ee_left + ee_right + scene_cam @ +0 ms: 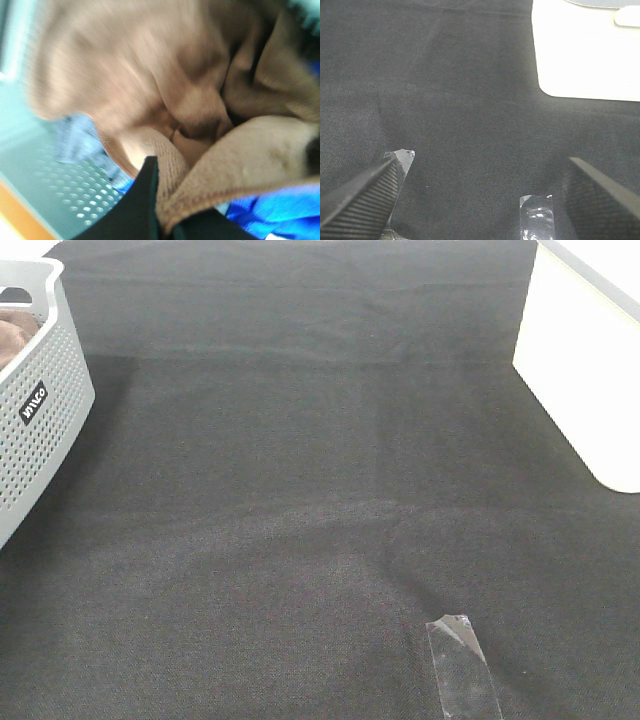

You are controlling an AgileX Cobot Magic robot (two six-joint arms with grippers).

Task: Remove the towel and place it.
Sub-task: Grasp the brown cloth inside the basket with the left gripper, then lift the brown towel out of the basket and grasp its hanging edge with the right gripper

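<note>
The towel (pixel 200 100) is a brown terry cloth, bunched up and filling the blurred left wrist view. It lies inside the white perforated basket (pixel 45 410) at the far left of the table. A bit of the towel (pixel 15 335) shows over the basket rim in the high view. My left gripper (pixel 167 220) is shut on a fold of the towel, with its black fingers (pixel 142 200) pinching the cloth. My right gripper (pixel 489 159) hangs open over the black mat with nothing between its fingers. Neither gripper shows in the high view.
A blue cloth (pixel 270 210) and a grey-blue one (pixel 80 140) lie under the towel against the basket wall (pixel 65 190). A white box (pixel 580 370) stands at the right edge. A strip of clear tape (pixel 462 665) is stuck to the mat near the front.
</note>
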